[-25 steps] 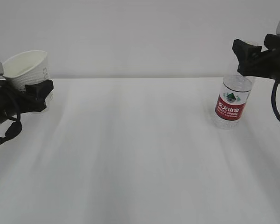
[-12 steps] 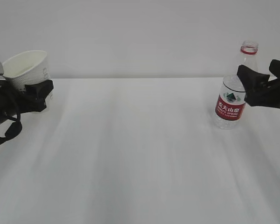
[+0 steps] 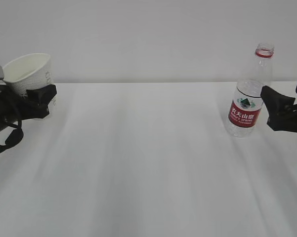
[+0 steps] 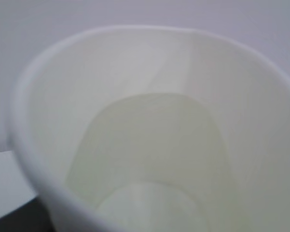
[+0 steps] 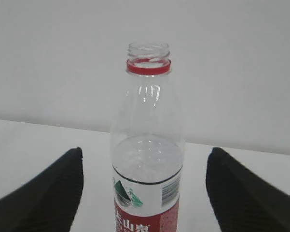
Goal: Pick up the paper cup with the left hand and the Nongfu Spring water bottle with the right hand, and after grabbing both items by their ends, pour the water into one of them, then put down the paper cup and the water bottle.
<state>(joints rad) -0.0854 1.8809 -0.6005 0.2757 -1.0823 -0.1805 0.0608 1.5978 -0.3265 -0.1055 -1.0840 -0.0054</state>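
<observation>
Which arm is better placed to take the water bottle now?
The right. Its gripper is at the Nongfu Spring water bottle, with open jaws on either side of it in the wrist view. The left gripper is far across the table and already holds the paper cup.

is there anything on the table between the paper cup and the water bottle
No. In the exterior view, the white table is bare between the white tapered paper cup, gripped by the left hand, and the clear red-labelled plastic bottle.
</observation>
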